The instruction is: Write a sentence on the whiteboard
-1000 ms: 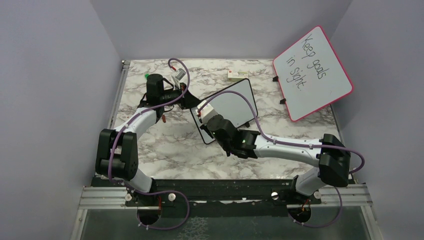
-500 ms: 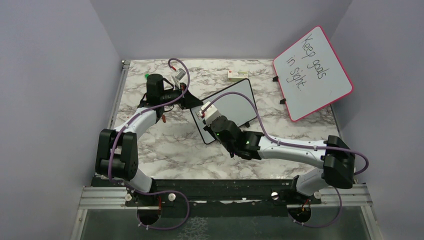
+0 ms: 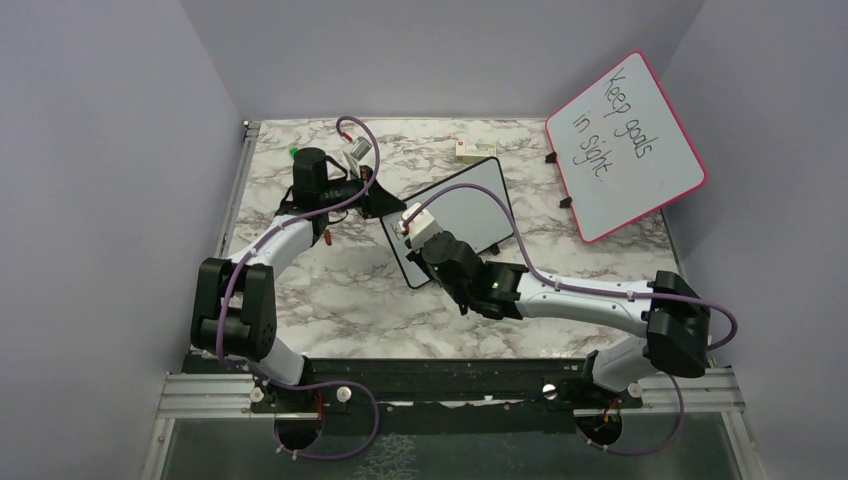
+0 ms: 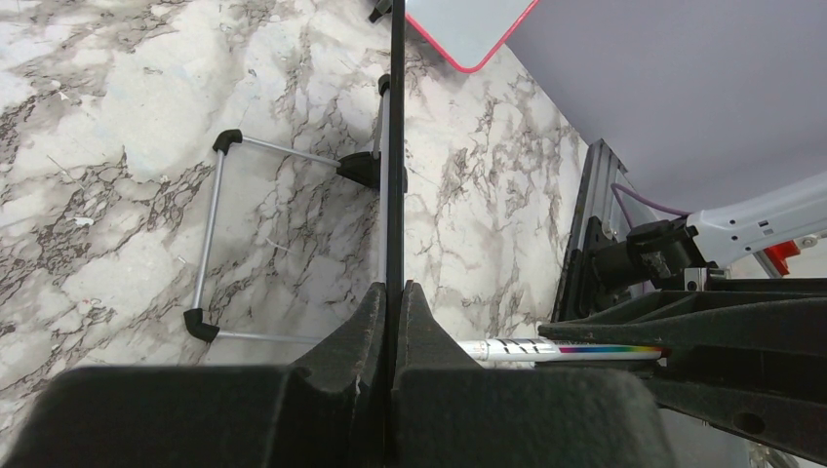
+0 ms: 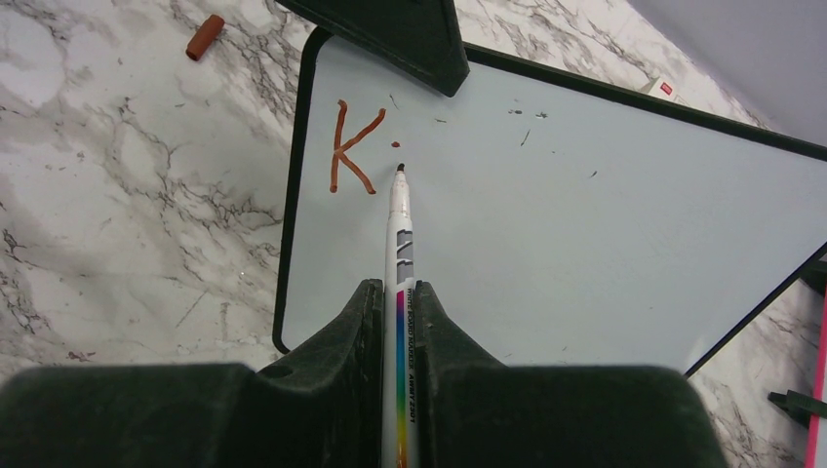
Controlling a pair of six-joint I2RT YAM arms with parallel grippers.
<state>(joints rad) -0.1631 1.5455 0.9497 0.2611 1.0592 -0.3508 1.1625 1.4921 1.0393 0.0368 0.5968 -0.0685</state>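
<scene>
- Right wrist view: the right pincer [image 5: 398, 297] clamps the marker [image 5: 400, 224], tip at the whiteboard [image 5: 605, 224].
- The left pincer [image 4: 393, 292] pinches its edge, mid table.
- The sentence [image 5: 351, 146] is only "K"; the next letter needs light tip contact.

The right gripper [image 3: 408, 224], carrying its marker [image 5: 400, 224], now sits a touch more to the right over the whiteboard [image 3: 470, 205] than a second ago. The right arm's elbow [image 3: 680, 322] lies a little more right and nearer the bases.
</scene>
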